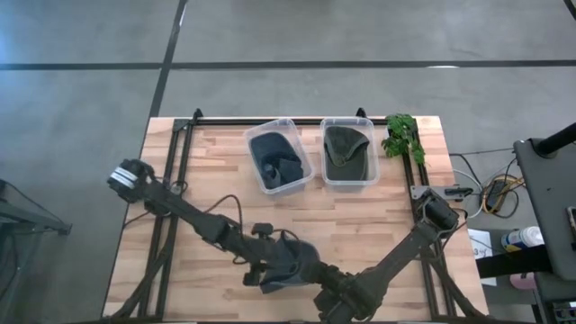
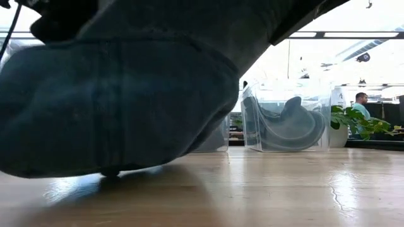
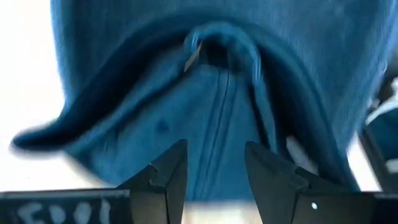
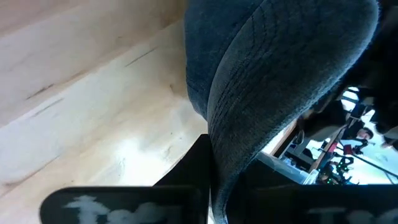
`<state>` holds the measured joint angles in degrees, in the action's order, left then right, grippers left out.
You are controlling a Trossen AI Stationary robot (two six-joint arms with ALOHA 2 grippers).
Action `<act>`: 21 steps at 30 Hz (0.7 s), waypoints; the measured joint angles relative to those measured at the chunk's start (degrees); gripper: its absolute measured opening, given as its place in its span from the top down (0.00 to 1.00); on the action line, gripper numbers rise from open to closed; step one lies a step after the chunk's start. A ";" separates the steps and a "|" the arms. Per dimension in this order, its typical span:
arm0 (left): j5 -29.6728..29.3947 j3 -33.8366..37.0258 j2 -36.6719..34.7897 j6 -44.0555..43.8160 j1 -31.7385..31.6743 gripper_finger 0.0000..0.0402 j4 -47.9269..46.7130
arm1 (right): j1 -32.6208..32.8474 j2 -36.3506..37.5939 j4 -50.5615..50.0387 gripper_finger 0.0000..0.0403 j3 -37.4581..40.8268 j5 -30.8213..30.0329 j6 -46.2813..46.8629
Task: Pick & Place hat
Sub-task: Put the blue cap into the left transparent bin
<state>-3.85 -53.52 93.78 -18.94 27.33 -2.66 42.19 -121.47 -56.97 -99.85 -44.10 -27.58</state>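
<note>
Presently, both dark arms meet at the near edge of the light wooden slatted table [image 1: 216, 193], on the side opposite the two clear plastic bins. A dark blue fabric cap [image 1: 290, 263] sits between them at that edge. From table height the cap's underside touches the wood at one small point, with most of the cloth raised above the surface.

Left gripper [image 3: 214, 171]: its two dark fingers [image 3: 168, 177] stand spread, with the cap's blue fabric lying just beyond the tips. I cannot tell whether they touch the cloth.

Right gripper [image 4: 217, 168]: its fingers are pressed together on a fold of the cap's ribbed edge, pinching it.

Farther across the table from the cap, the left-hand clear plastic bin [image 1: 280, 157] holds dark blue cloth items, and the right-hand clear plastic bin [image 1: 348, 151] beside it holds a dark olive-grey one. A small green leafy plant [image 1: 401, 135] stands just beside the right-hand bin, at the far corner. A seated person [image 2: 361, 104] shows in the room behind the table.
</note>
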 joint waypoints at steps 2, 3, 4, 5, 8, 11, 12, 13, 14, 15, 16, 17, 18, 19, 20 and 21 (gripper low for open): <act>0.14 0.00 1.92 0.05 0.00 0.62 4.30 | -0.04 0.00 0.91 0.96 0.00 0.04 -0.10; 0.15 -0.01 2.86 0.04 0.00 0.62 6.08 | -0.06 0.00 1.22 0.96 0.00 0.04 -0.10; 0.16 -0.02 3.76 0.04 -0.01 0.62 7.66 | -0.08 0.00 1.32 0.96 -0.02 0.04 -0.09; 0.17 -0.03 4.57 0.05 -0.10 0.62 8.86 | -0.09 0.00 1.47 0.96 -0.02 0.04 0.09; 0.17 -0.13 6.42 0.07 -0.09 0.62 10.80 | -0.09 0.00 2.29 0.96 -0.02 0.04 1.09; 0.19 -0.13 7.93 0.03 -0.09 0.62 11.07 | -0.07 0.00 2.39 0.96 -0.02 0.00 3.89; 0.19 -0.13 8.53 -0.02 -0.09 0.62 11.07 | -0.06 0.00 2.41 0.96 -0.02 0.00 5.68; 0.19 -0.13 9.17 -0.14 -0.09 0.62 11.09 | 0.00 0.00 2.40 0.95 -0.02 0.01 7.68; 0.19 -0.13 9.79 -0.43 -0.09 0.62 11.22 | 0.10 0.00 2.40 0.94 -0.02 0.02 9.82; 0.21 -0.13 10.47 -0.94 -0.10 0.62 11.96 | 0.19 0.00 2.40 0.93 -0.02 0.02 11.85; 0.23 -0.13 10.96 -1.73 -0.11 0.62 12.67 | 0.29 0.00 2.40 0.92 -0.02 0.04 13.53; 0.25 -0.13 11.50 -2.34 -0.11 0.62 13.24 | 0.33 0.00 2.40 0.90 -0.02 0.05 14.86; 0.24 -0.13 11.87 -3.02 -0.11 0.62 13.78 | 0.37 0.00 2.40 0.88 -0.07 0.28 16.01; 0.28 -0.13 12.28 -3.52 -0.11 0.62 14.32 | 0.40 0.00 2.42 0.86 -0.20 0.56 17.38; 0.34 -0.13 12.51 -3.72 -0.11 0.62 14.73 | 0.45 0.00 2.40 0.83 -0.32 0.68 18.98; 0.35 -0.13 12.58 -3.76 -0.11 0.62 14.73 | 0.65 0.00 2.28 0.80 -0.44 0.68 20.70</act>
<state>-3.51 -53.65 106.37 -22.70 27.22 12.07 42.84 -121.47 -54.69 -100.29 -43.42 -6.88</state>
